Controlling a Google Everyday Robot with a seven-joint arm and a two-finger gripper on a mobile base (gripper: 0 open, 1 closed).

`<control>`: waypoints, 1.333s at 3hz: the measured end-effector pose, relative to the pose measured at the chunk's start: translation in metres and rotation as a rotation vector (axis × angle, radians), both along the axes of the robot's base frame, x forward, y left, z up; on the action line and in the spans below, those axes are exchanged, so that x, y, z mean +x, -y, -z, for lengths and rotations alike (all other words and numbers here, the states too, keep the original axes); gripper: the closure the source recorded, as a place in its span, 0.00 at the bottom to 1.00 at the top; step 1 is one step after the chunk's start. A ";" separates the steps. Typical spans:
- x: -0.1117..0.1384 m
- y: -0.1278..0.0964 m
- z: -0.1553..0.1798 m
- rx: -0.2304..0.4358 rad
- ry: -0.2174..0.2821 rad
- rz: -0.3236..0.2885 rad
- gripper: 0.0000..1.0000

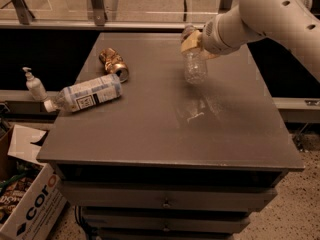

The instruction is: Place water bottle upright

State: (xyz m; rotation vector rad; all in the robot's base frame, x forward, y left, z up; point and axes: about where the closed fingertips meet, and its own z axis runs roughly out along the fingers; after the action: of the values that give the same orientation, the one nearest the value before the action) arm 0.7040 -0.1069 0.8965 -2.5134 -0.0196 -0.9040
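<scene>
The water bottle (195, 68) is small, clear and ribbed. It is held tilted over the grey table (165, 124), towards the far right. Its upper part shows beyond my gripper (192, 41), which comes in from the upper right on a white arm (260, 14). The gripper is closed around the middle of the bottle. The bottle's base is at the table surface or just above it; I cannot tell which.
A larger bottle with a white-blue label (87, 97) lies on its side at the table's left edge. A crushed gold can (114, 64) lies behind it. A small pump bottle (34, 84) stands on a ledge to the left. A cardboard box (30, 204) sits on the floor at lower left.
</scene>
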 end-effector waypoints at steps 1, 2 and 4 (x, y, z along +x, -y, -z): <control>-0.013 0.004 -0.014 0.105 0.084 -0.079 1.00; -0.025 0.004 -0.030 0.176 0.154 -0.176 1.00; -0.047 -0.005 -0.046 0.256 0.360 -0.353 1.00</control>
State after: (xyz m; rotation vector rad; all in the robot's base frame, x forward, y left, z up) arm 0.6569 -0.1021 0.9426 -2.0017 -0.4203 -1.1126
